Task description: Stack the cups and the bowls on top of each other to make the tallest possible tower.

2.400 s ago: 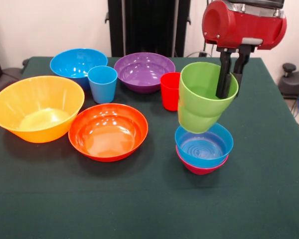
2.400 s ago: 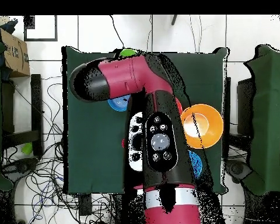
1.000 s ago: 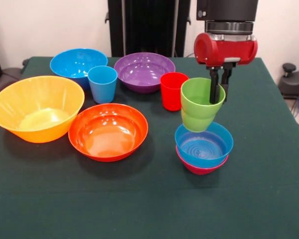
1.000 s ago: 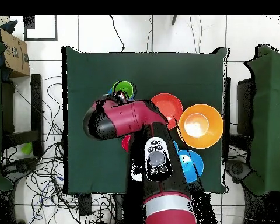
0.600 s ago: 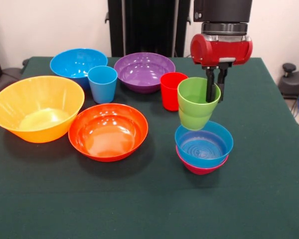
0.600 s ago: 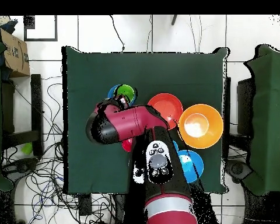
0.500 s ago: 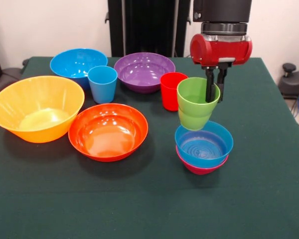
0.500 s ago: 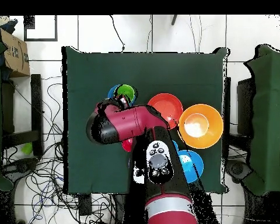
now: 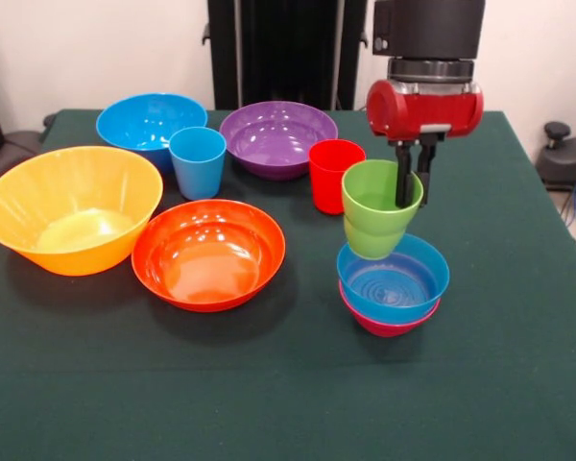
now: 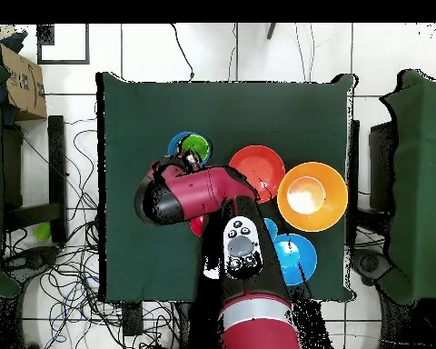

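My gripper [image 9: 413, 195] is shut on the rim of the lime green cup [image 9: 379, 221], holding it upright just above the small blue bowl [image 9: 394, 279], which nests in the small magenta bowl [image 9: 384, 325]. In the overhead view the green cup [image 10: 197, 145] sits over the small blue bowl [image 10: 177, 144] beside the arm. The red cup [image 9: 328, 173], light blue cup [image 9: 197, 160], purple bowl [image 9: 276, 136], large blue bowl [image 9: 146, 122], red-orange bowl [image 9: 208, 252] and yellow-orange bowl [image 9: 67, 206] stand apart on the table.
The green table [image 9: 269, 403] reaches to the front and right of the stacked bowls. The red cup stands close behind the held cup on its left. The robot's arm [image 10: 199, 193] covers the table's robot side in the overhead view.
The gripper has lowered the green cup a little toward the small blue bowl. Earlier it carried the cup in from higher up and from the right.
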`<state>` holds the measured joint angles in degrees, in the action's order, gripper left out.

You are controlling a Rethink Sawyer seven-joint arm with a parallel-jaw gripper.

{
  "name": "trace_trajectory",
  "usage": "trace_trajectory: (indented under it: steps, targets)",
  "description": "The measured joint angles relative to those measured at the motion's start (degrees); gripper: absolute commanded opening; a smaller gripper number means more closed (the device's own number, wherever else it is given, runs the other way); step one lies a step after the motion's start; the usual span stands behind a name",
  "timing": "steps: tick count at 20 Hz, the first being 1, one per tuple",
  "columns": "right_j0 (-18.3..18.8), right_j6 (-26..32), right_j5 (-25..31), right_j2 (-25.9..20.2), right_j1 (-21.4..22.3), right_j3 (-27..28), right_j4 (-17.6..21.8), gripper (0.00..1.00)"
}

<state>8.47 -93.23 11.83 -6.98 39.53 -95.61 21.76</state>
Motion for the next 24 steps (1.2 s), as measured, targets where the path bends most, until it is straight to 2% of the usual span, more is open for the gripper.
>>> trace_trajectory:
  steps: [13, 24]
  targets:
    - [-3.64, -2.38, -1.05, 2.23, -3.99, 1.53, -0.87, 0.00]
    - [-2.65, -2.45, -1.30, 2.73, -5.63, 2.29, -0.86, 0.00]
